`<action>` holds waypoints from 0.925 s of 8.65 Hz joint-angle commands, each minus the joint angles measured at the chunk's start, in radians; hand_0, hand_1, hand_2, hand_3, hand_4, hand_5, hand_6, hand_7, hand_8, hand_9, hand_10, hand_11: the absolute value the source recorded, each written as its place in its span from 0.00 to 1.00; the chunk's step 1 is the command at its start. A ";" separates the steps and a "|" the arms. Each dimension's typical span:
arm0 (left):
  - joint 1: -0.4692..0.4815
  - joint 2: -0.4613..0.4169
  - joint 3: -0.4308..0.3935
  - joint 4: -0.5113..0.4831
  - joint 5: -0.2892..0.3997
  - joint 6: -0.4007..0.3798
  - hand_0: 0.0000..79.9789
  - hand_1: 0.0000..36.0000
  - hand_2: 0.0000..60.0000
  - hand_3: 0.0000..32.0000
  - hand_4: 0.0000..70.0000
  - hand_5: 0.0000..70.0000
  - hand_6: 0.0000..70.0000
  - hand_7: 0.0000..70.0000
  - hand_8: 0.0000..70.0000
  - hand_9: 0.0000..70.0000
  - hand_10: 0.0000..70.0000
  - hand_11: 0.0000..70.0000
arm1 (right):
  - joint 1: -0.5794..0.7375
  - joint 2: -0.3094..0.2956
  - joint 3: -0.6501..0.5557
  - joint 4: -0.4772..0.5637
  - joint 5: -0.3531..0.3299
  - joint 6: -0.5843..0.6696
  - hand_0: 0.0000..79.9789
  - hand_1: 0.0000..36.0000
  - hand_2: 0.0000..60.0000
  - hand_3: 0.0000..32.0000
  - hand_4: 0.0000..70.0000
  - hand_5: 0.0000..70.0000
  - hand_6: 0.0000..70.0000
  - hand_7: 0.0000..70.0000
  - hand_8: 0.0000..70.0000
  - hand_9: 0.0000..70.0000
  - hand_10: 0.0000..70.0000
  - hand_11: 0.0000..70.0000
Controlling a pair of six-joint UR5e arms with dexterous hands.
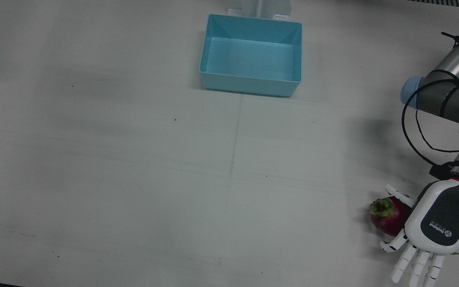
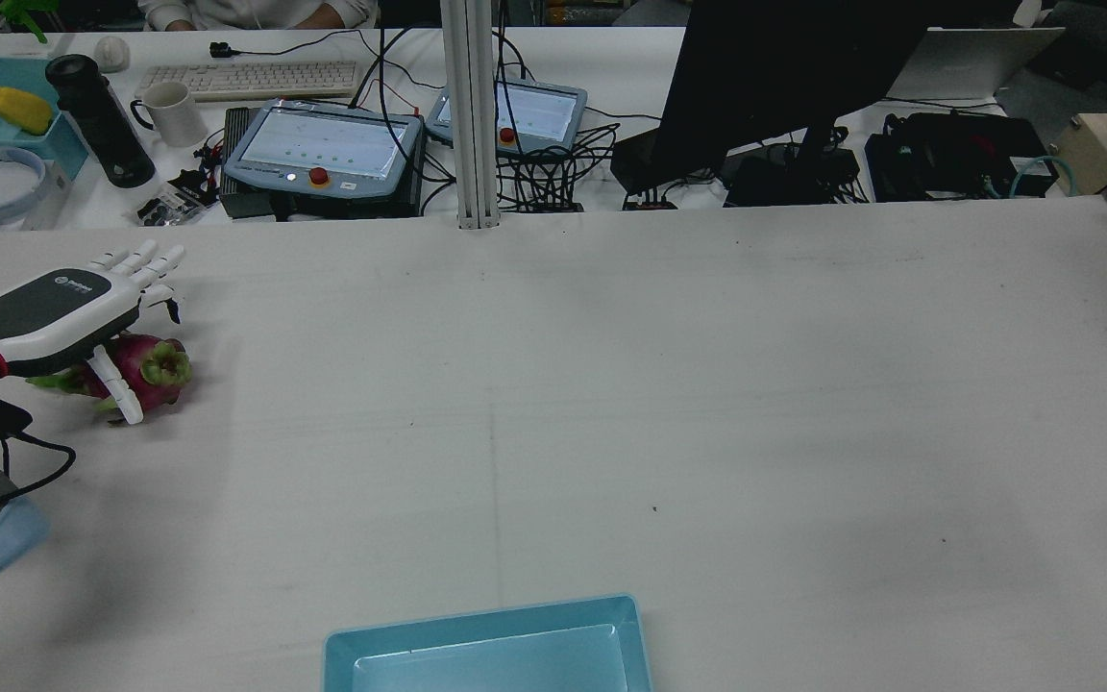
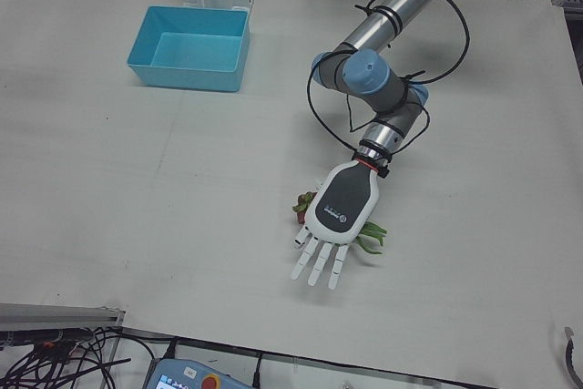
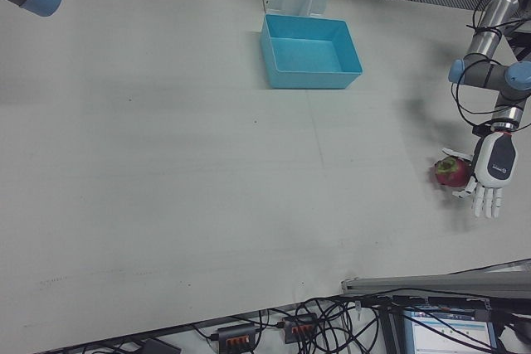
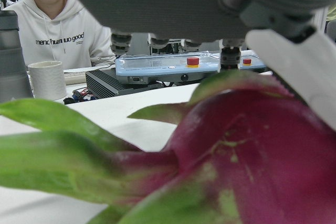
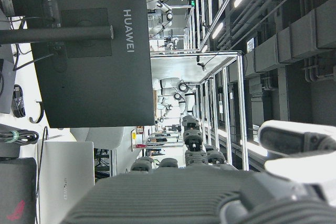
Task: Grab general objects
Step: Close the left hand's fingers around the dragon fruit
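The dragon fruit (image 2: 145,370) lies on the table (image 2: 611,384) near its edge, under the left hand (image 2: 59,308), whose fingers (image 1: 414,263) are spread and hold nothing. A sound grasp probably means lowering the palm, then curling fingers around the body, not the leafy scales.

The right hand's palm (image 6: 173,195) shows only in its own view; it is open and holds nothing.

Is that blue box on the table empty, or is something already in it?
Empty. The front view looks straight down into the blue box and shows only its bare floor; the dragon fruit lies on the table under the left hand.

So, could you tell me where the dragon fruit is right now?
The dragon fruit lies at the rear view's far left, on the table under the open left hand.
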 commanded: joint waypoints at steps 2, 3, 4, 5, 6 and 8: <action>0.009 0.004 0.007 0.003 0.000 0.039 0.79 0.68 0.00 0.28 0.02 0.09 0.00 0.09 0.00 0.00 0.06 0.14 | 0.000 0.000 -0.001 0.000 0.000 0.000 0.00 0.00 0.00 0.00 0.00 0.00 0.00 0.00 0.00 0.00 0.00 0.00; 0.009 -0.001 0.007 0.020 0.000 0.054 0.79 0.68 0.00 0.26 0.02 0.12 0.00 0.12 0.00 0.00 0.07 0.15 | 0.000 0.000 -0.001 0.000 0.000 0.000 0.00 0.00 0.00 0.00 0.00 0.00 0.00 0.00 0.00 0.00 0.00 0.00; 0.008 0.001 0.003 0.028 0.000 0.056 0.82 0.76 0.08 0.26 0.00 0.24 0.01 0.17 0.00 0.01 0.11 0.20 | 0.000 0.000 -0.001 0.000 0.000 0.000 0.00 0.00 0.00 0.00 0.00 0.00 0.00 0.00 0.00 0.00 0.00 0.00; 0.000 0.004 -0.008 0.031 -0.002 0.056 0.85 0.85 0.25 0.28 0.00 0.35 0.02 0.22 0.01 0.02 0.14 0.25 | 0.000 0.000 0.001 0.000 0.000 0.000 0.00 0.00 0.00 0.00 0.00 0.00 0.00 0.00 0.00 0.00 0.00 0.00; -0.003 0.007 -0.020 0.031 -0.002 0.056 0.80 0.99 0.75 0.33 0.00 0.38 0.03 0.27 0.03 0.03 0.16 0.28 | 0.002 0.000 0.001 0.000 0.000 0.000 0.00 0.00 0.00 0.00 0.00 0.00 0.00 0.00 0.00 0.00 0.00 0.00; 0.002 0.013 -0.060 0.040 -0.003 0.066 0.78 1.00 1.00 0.38 0.00 0.29 0.01 0.20 0.01 0.02 0.14 0.26 | 0.000 0.000 0.001 0.000 0.000 0.000 0.00 0.00 0.00 0.00 0.00 0.00 0.00 0.00 0.00 0.00 0.00 0.00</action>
